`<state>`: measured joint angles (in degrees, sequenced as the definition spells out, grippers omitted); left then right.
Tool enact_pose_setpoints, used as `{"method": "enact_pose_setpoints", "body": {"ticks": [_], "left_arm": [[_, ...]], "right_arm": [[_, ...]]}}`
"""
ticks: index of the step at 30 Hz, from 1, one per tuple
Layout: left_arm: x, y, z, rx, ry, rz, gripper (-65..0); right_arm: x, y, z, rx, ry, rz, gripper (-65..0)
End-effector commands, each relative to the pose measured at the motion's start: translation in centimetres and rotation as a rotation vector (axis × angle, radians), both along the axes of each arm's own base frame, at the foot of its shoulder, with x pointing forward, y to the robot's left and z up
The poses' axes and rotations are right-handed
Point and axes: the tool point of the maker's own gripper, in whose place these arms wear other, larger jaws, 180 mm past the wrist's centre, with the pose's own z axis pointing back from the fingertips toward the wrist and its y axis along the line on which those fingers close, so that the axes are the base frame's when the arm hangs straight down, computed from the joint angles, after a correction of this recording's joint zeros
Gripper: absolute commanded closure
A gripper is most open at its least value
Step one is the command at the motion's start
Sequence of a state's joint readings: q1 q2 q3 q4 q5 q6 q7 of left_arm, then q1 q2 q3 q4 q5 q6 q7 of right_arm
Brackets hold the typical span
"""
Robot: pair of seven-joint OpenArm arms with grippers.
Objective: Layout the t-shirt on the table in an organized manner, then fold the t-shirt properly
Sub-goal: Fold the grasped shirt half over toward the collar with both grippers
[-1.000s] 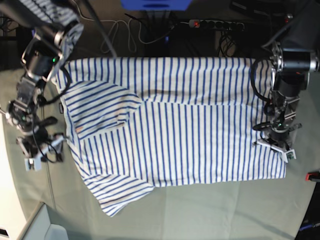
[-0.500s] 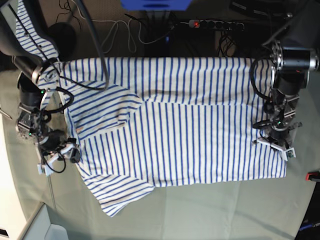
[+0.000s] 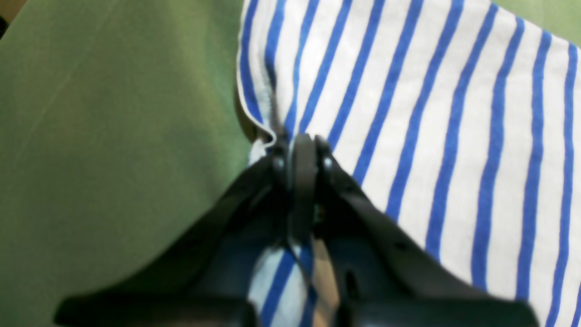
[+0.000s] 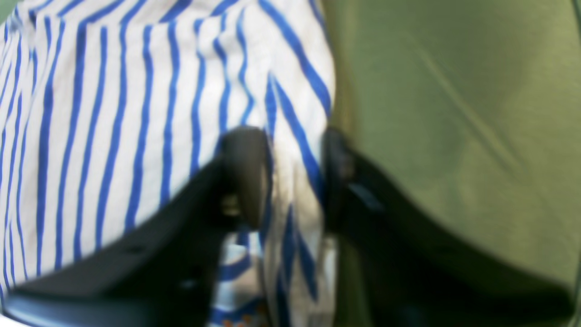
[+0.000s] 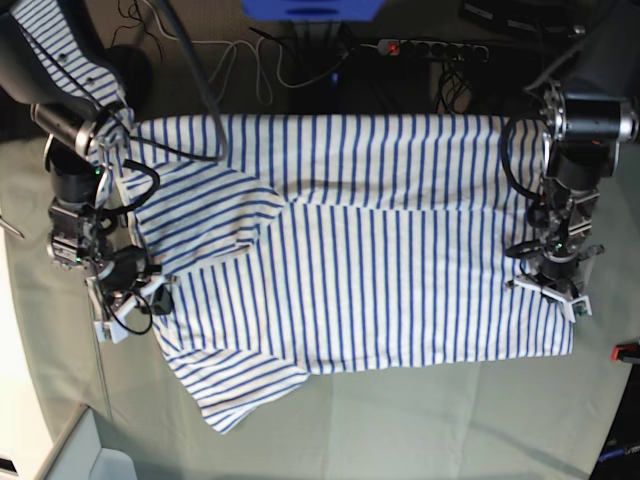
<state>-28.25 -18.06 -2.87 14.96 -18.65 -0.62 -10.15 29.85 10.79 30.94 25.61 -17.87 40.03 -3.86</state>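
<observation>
**Both grippers at opposite edges of the striped shirt**

Closest to us, in the left wrist view, our left gripper (image 3: 299,150) has its jaws pressed together on the white hem edge of the t-shirt (image 3: 408,113), with the cloth pinched between the tips. In the right wrist view, our right gripper (image 4: 286,177) stands with its jaws partly apart, a ridge of striped cloth bunched between the two fingers (image 4: 245,172); we cannot tell whether they actually grip it.

Farther out, the base view shows the t-shirt (image 5: 380,240) spread across the table (image 5: 420,420), one sleeve folded over onto the body. The left gripper (image 5: 556,285) sits at the shirt's hem side, the right gripper (image 5: 135,295) at the sleeve side.
</observation>
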Motion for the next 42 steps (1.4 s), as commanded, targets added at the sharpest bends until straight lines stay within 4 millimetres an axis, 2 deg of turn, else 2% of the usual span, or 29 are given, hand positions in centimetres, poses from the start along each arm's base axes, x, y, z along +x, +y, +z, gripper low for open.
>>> {"method": "enact_pose_setpoints", "body": {"ticks": [1, 3, 4, 6, 9, 11, 14, 16, 20, 24, 27, 32, 38, 42], "left_arm": [[0.4, 0.7, 0.6, 0.005, -0.002, 0.011, 0.0], [0.5, 0.7, 0.7, 0.005, -0.009, 0.014, 0.0], [0.5, 0.8, 0.8, 0.007, -0.01, 0.014, 0.0], [0.8, 0.8, 1.2, 0.008, -0.022, 0.01, 0.0], [1.4, 0.5, 2.3, 0.021, -0.062, -0.011, 0.0], [1.3, 0.2, 3.1, 0.033, -0.097, -0.032, 0.0], [0.6, 0.4, 4.4, 0.028, -0.155, -0.022, 0.0], [-0.5, 0.9, 4.3, 0.006, -0.151, 0.005, 0.0], [-2.2, 1.7, 4.9, -0.021, -0.136, 0.034, 0.0], [-2.6, 1.6, 5.7, -0.019, -0.143, 0.023, 0.0], [-3.2, 1.3, 5.7, -0.021, -0.128, 0.012, 0.0], [-5.6, 0.9, 4.5, -0.021, -0.08, -0.001, 0.0], [-8.0, 1.5, 3.9, -0.038, -0.077, 0.049, 0.0], [-8.3, 1.5, 3.5, -0.04, -0.067, 0.051, -0.1]], "right_arm": [[1.8, -0.8, 2.0, -0.007, -0.06, -0.015, -8.8], [2.0, -0.9, 2.2, -0.01, -0.065, -0.016, -1.5], [2.2, -1.3, 2.6, -0.02, -0.077, -0.018, 0.0], [2.7, -2.1, 3.9, -0.056, -0.113, -0.023, 0.0], [1.3, -3.6, 4.2, -0.122, -0.14, -0.032, 0.0], [0.6, -3.3, 4.9, -0.155, -0.175, -0.029, 0.0], [-1.2, -4.1, 5.7, -0.225, -0.211, -0.029, 0.0], [-2.5, -3.6, 5.7, -0.243, -0.22, -0.025, 0.0], [-5.8, -4.2, 5.7, -0.313, -0.217, -0.014, 0.0], [-8.5, -3.7, 5.5, -0.342, -0.215, -0.003, 0.0], [-10.2, -3.7, 5.4, -0.366, -0.203, 0.006, 0.0], [-12.5, -3.3, 4.5, -0.371, -0.17, 0.016, 0.0], [-13.4, -3.3, 4.5, -0.381, -0.163, 0.021, 0.0], [-13.5, -3.3, 4.3, -0.381, -0.155, 0.02, 0.0]]}}
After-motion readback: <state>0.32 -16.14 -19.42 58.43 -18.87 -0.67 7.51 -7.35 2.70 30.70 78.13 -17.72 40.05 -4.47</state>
